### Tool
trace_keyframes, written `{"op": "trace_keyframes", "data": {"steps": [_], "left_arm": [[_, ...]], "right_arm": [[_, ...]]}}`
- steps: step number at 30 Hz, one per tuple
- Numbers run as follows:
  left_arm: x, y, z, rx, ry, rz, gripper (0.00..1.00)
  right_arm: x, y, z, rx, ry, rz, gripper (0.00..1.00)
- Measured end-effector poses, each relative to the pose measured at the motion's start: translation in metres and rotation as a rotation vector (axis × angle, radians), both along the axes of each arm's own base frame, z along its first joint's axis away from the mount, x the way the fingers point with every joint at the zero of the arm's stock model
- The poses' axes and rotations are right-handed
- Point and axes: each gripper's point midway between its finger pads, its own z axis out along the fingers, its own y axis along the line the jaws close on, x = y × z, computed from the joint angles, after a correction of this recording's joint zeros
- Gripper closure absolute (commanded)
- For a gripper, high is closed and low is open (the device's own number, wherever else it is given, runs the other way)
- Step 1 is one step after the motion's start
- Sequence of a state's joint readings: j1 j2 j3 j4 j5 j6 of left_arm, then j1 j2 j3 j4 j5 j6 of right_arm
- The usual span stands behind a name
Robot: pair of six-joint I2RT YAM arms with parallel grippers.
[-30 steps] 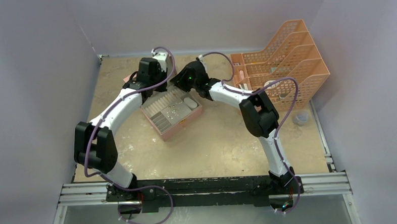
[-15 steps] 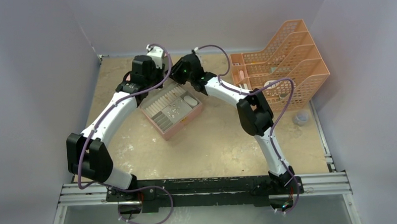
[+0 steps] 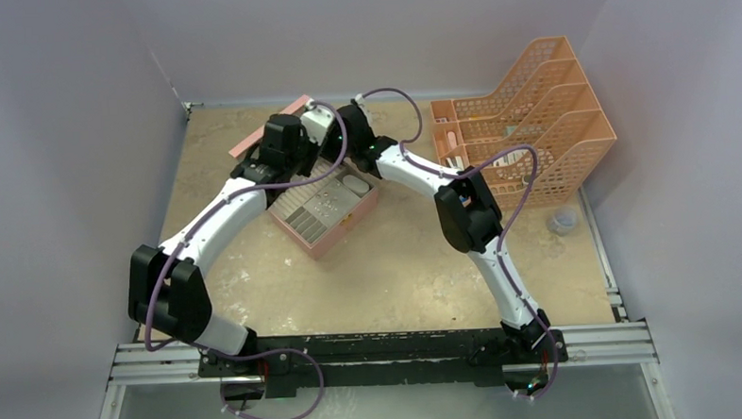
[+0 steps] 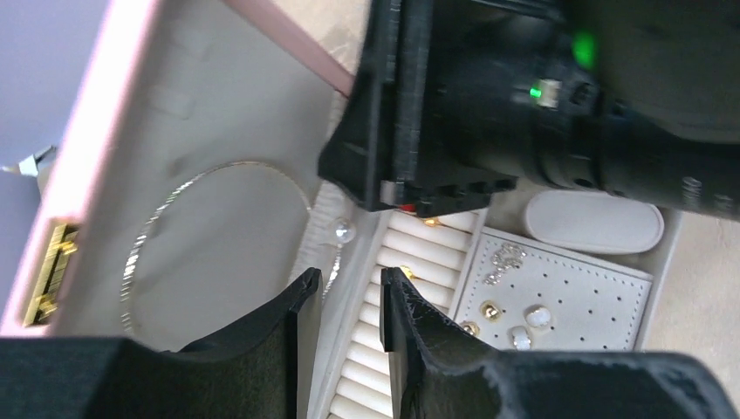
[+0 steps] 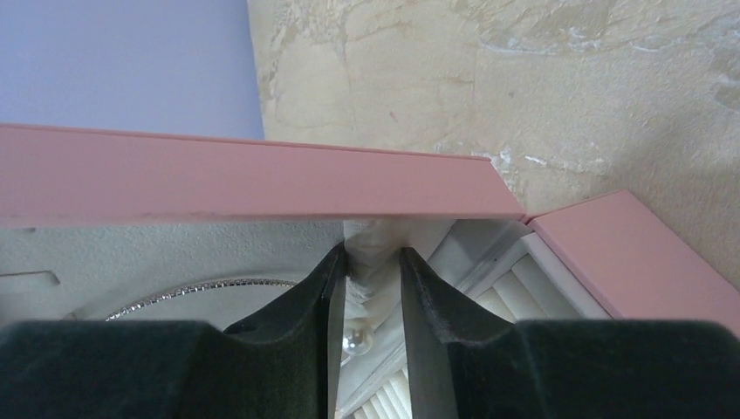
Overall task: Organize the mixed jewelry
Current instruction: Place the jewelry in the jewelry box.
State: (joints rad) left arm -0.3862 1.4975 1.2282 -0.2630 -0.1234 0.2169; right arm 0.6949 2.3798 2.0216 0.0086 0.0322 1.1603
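The pink box (image 3: 342, 232) stands open mid-table, its lid (image 3: 267, 132) tilted up behind it. In the left wrist view the large thin necklace chain (image 4: 144, 249) lies against the lid's grey lining. Small gold rings (image 4: 434, 223) sit in the white ring rolls. A silvery chain-like piece (image 4: 504, 257) and studs lie on the perforated pad. My left gripper (image 4: 349, 288) is open with a narrow gap over the box's back wall, holding nothing. My right gripper (image 5: 371, 262) is at the hinge, with a white lining strip (image 5: 375, 249) bunched between its fingers and a pearl (image 5: 356, 340) below.
An orange mesh file rack (image 3: 533, 108) stands at the back right, with a small clear item (image 3: 562, 222) on the table near it. Both wrists crowd the box's back edge, and the right gripper body (image 4: 471, 96) fills the upper right of the left wrist view. Walls enclose the table.
Both grippers are still at the box's back edge. The pink lid, earlier mostly hidden behind the left arm, now shows raised at the back left.
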Motion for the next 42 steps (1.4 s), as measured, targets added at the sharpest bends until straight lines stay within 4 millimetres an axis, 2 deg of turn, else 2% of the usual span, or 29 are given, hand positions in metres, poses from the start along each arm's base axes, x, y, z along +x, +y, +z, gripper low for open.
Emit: {"op": "trace_keyframes", "data": {"steps": [3, 6, 17, 25, 28, 34, 42], "left_arm": [[-0.004, -0.007, -0.013, 0.048, 0.009, -0.049, 0.73], [-0.005, -0.005, -0.027, 0.088, 0.029, -0.064, 0.75], [0.013, 0.003, -0.068, 0.21, 0.061, -0.066, 0.76], [0.023, 0.02, -0.09, 0.342, 0.046, -0.036, 0.78], [0.026, 0.024, -0.09, 0.375, 0.024, -0.026, 0.82], [0.032, 0.031, -0.084, 0.422, -0.019, -0.003, 1.0], [0.029, 0.031, -0.087, 0.427, 0.001, -0.015, 1.0]], "right_arm": [[-0.002, 0.003, 0.0, 0.005, 0.001, 0.02, 0.87], [-0.003, 0.004, 0.001, 0.009, -0.004, 0.035, 1.0], [-0.003, 0.0, -0.003, 0.064, 0.016, 0.092, 1.0], [-0.003, 0.002, -0.005, 0.102, 0.008, 0.102, 1.0], [-0.003, 0.003, -0.006, 0.111, 0.007, 0.102, 1.0], [-0.003, 0.003, -0.005, 0.127, 0.008, 0.108, 1.0], [-0.003, 0.002, -0.008, 0.135, 0.004, 0.109, 1.0]]}}
